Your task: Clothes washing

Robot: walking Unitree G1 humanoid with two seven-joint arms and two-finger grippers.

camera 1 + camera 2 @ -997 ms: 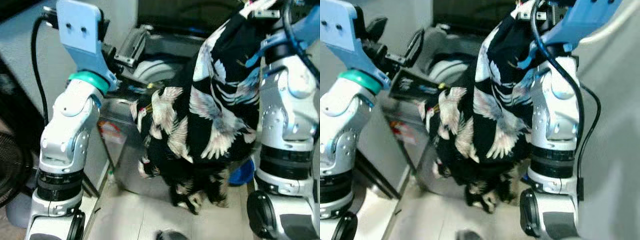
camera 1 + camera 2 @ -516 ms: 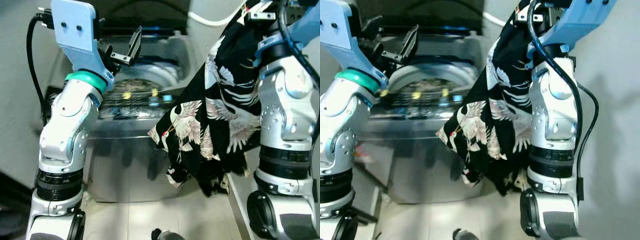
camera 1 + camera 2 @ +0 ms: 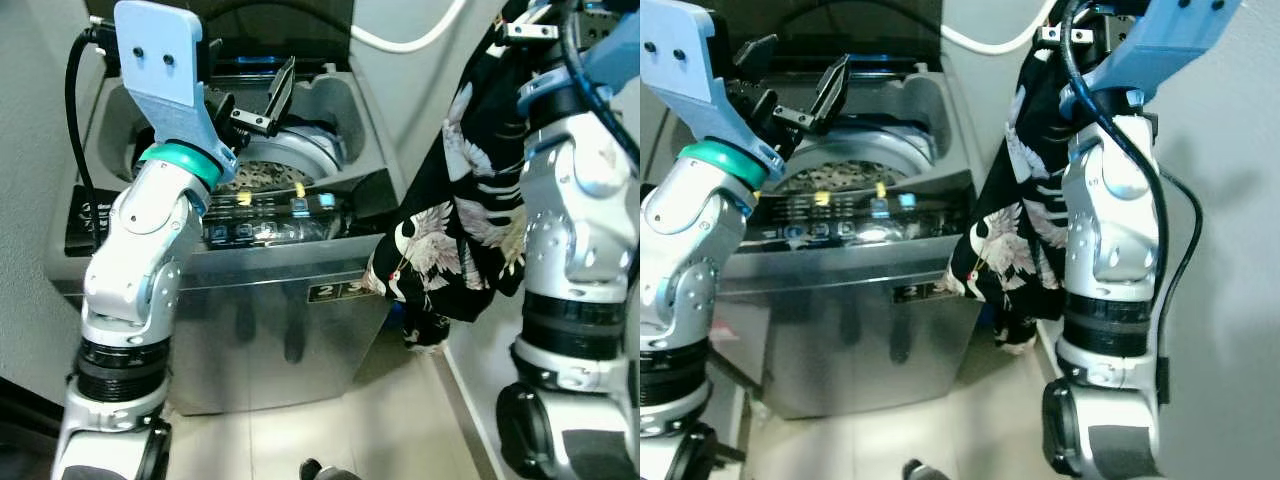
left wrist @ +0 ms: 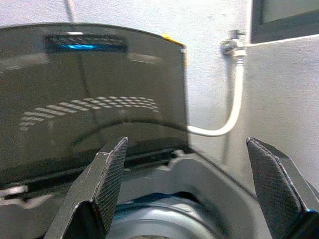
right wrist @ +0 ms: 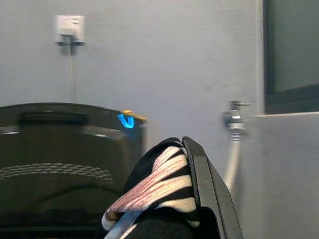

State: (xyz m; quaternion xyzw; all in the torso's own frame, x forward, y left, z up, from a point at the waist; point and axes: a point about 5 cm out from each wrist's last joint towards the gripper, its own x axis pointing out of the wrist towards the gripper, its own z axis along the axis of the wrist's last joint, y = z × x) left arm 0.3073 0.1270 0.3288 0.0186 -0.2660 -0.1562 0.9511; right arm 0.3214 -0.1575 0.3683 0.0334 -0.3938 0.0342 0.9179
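Note:
A black garment with white crane print [image 3: 452, 232] hangs from my raised right gripper [image 5: 183, 149], which is shut on a fold of it, beside the right side of the washing machine [image 3: 270, 320]. The cloth's lower end dangles near the machine's front right corner. The machine is a silver top-loader with its dark lid [image 4: 99, 99] raised and the perforated drum [image 3: 268, 172] showing. My left gripper [image 3: 250, 98] is held open over the drum opening, with nothing between its fingers [image 4: 110, 174].
A white hose [image 3: 400, 40] runs from a wall tap [image 4: 232, 46] behind the machine. The lit control panel [image 3: 255, 230] faces me along the front edge. A wall socket [image 5: 69, 25] sits above the lid. Pale floor tiles [image 3: 330, 430] lie in front.
The camera has swung round, so the washer now sits squarely in front. The garment has swung from across the middle to hang close by my right arm. Both grippers keep their states.

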